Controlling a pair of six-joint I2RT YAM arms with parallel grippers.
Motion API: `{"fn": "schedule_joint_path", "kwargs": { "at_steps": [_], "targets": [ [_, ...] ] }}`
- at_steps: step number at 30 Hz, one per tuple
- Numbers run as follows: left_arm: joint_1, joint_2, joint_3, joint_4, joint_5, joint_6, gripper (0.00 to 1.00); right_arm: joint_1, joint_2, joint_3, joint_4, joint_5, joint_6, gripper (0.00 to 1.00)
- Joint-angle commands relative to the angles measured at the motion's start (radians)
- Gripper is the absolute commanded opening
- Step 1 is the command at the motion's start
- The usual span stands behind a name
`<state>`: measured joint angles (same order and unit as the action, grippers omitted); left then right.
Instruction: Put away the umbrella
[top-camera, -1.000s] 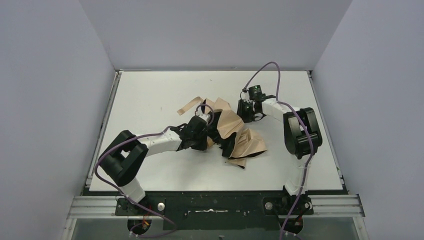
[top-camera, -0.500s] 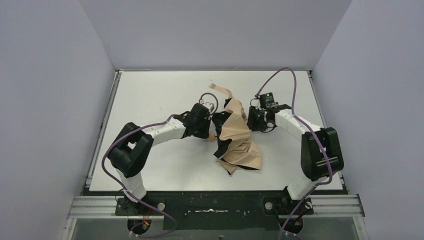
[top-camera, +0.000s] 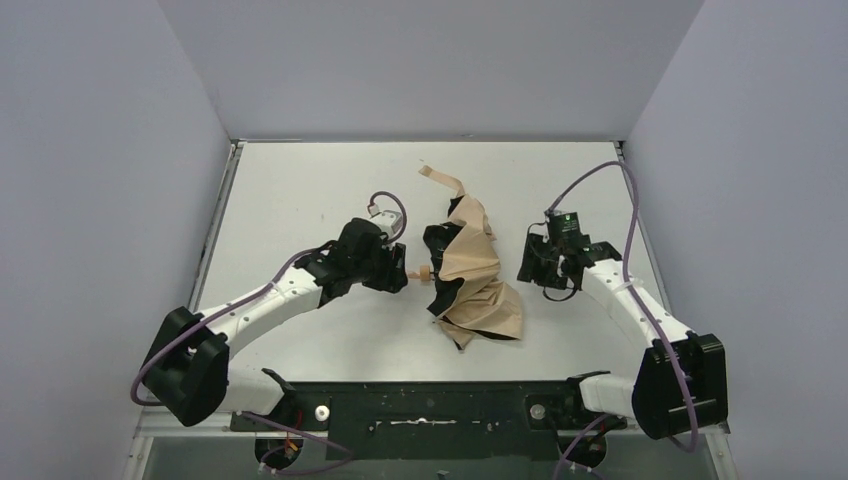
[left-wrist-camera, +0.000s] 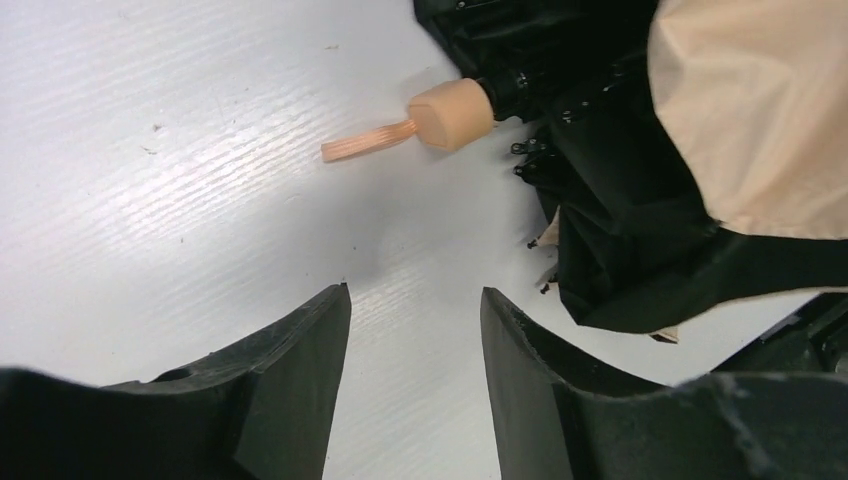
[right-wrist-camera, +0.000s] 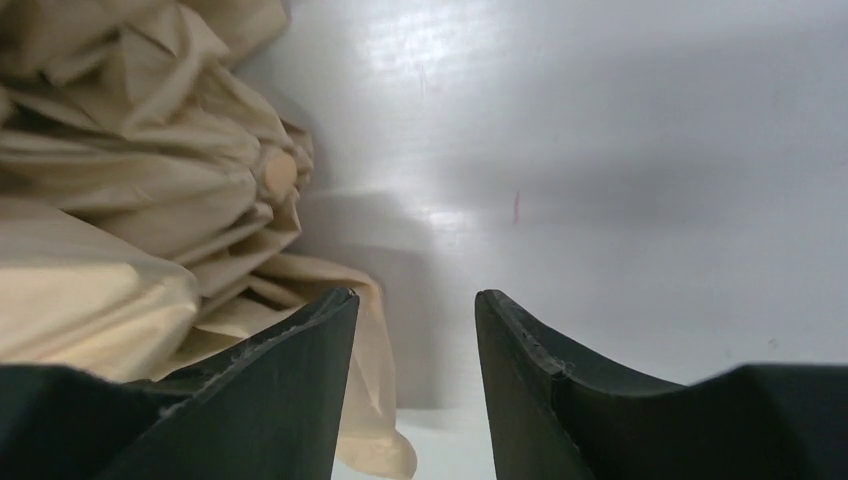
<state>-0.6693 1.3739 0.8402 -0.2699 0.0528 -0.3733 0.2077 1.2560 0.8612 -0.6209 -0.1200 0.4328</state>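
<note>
The umbrella (top-camera: 485, 300) lies collapsed but unfastened on the white table (top-camera: 290, 190), roughly at its centre, between the two arms. Its tan canopy (top-camera: 468, 255) is crumpled in loose folds, with black inner fabric (left-wrist-camera: 620, 230) exposed along the left side of the bundle. A tan strip (top-camera: 440, 180) of material trails from the bundle toward the far edge of the table. The small tan handle (left-wrist-camera: 452, 112) projects from the left side of the bundle and rests on the table surface; a short tan cord (left-wrist-camera: 366, 144) extends from its end. The left gripper (top-camera: 402, 272) sits just beside the handle, pointed at it, without touching it. In the left wrist view its two fingers stand apart with only bare table between them: the gripper is open and holds nothing. The right gripper (top-camera: 528, 270) sits near the right side of the canopy, apart from it. In the right wrist view its fingers are likewise spread over bare table, with the folded fabric off to one side: this gripper is also open and empty.
</note>
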Motion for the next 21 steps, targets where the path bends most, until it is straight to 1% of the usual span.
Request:
{"fn": "schedule_joint_path", "kwargs": {
  "at_steps": [1,4,6,10,13,15,16,18,20,21],
  "targets": [
    [-0.002,-0.069,0.039,-0.025,0.051,0.064,0.49,0.059,-0.047,-0.093,-0.020,-0.060,0.069,0.47],
    [0.001,-0.085,0.069,-0.041,0.061,0.101,0.51,0.139,-0.049,-0.137,0.010,-0.039,0.127,0.44],
    [0.001,-0.089,0.089,-0.051,0.062,0.124,0.52,0.184,-0.049,-0.164,0.061,-0.061,0.168,0.44],
    [0.002,-0.079,0.133,-0.083,0.059,0.171,0.52,0.211,-0.078,-0.237,0.269,-0.205,0.250,0.44],
    [0.002,-0.073,0.157,-0.104,0.056,0.197,0.53,0.211,-0.087,-0.264,0.407,-0.297,0.302,0.48],
    [0.002,-0.072,0.165,-0.111,0.054,0.205,0.54,0.211,-0.063,-0.255,0.462,-0.364,0.306,0.51],
    [0.002,-0.071,0.168,-0.116,0.054,0.207,0.54,0.210,-0.055,-0.252,0.478,-0.400,0.306,0.52],
    [0.002,-0.070,0.169,-0.120,0.051,0.208,0.55,0.211,-0.060,-0.249,0.483,-0.409,0.304,0.53],
    [0.002,-0.071,0.166,-0.124,0.054,0.203,0.55,0.211,-0.083,-0.241,0.429,-0.369,0.287,0.53],
    [0.002,-0.073,0.163,-0.123,0.059,0.198,0.55,0.210,-0.097,-0.231,0.374,-0.329,0.273,0.53]
  ]
}}
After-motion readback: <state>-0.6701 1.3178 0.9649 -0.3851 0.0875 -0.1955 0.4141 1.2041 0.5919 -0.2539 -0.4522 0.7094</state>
